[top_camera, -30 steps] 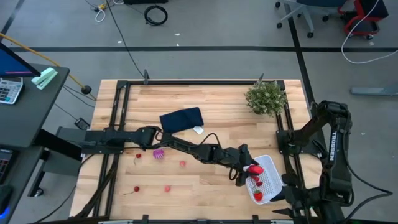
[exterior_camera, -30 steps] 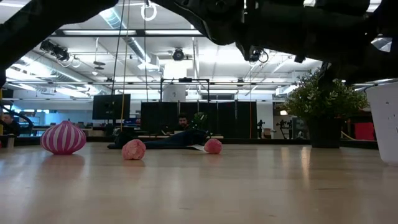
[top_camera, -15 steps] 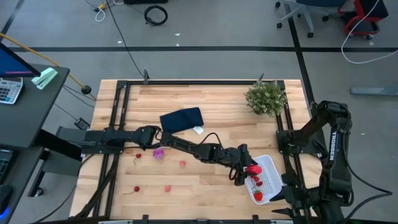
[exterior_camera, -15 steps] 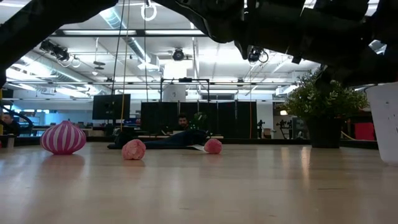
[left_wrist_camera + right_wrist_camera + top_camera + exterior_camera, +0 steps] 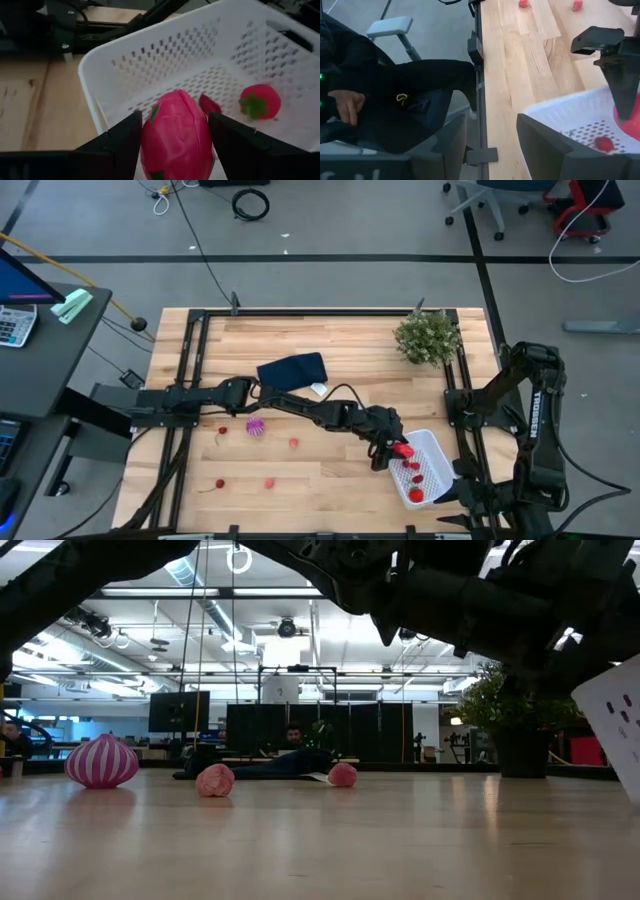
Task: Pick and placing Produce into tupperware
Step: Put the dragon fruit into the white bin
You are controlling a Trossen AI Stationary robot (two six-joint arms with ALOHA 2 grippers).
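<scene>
Tilted now, your white basket [image 5: 428,468] has lifted at one end.
Left fingers [image 5: 120,137] clamp the big red fruit [image 5: 176,131] over it.

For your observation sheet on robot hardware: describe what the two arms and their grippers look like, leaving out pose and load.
Both arms are black and jointed. The left arm is slim, with a thin black cable looping along it. The right arm is bulkier and carries white lettering down one link. The left gripper has two flat, dark, wedge-shaped fingers; the right gripper has similar broad dark fingers.
</scene>
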